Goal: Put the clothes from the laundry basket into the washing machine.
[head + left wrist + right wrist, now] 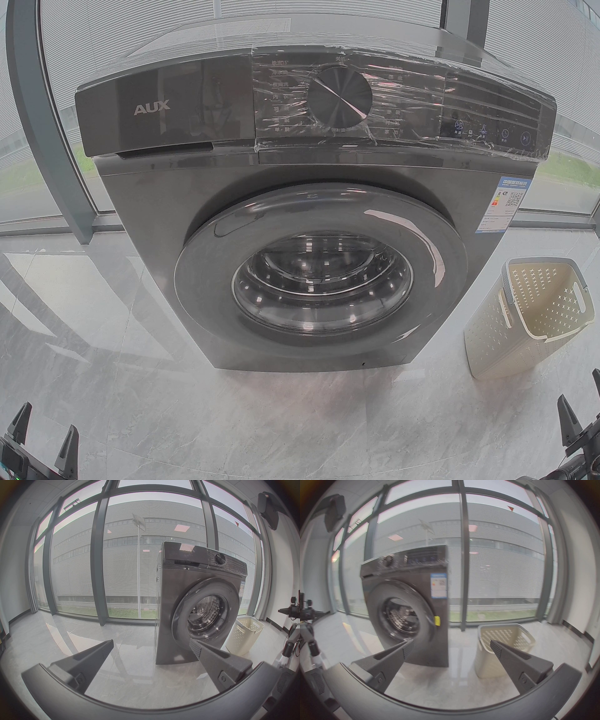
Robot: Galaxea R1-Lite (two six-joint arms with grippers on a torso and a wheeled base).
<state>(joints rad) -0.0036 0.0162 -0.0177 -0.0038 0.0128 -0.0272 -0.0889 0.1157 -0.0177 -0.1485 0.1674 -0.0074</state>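
Evidently both pincers stood spread wide and empty: the left gripper (151,640) and the right gripper (452,641) hung low over the pale marble floor (250,425). Farther out, the cream perforated plastic laundry basket (487,337) sat just beside the grey front-loading washing machine (156,206), with no clothes visible inside it. The round glass door (319,275) was shut, so I could not tell whether loading was finished or unstarted.
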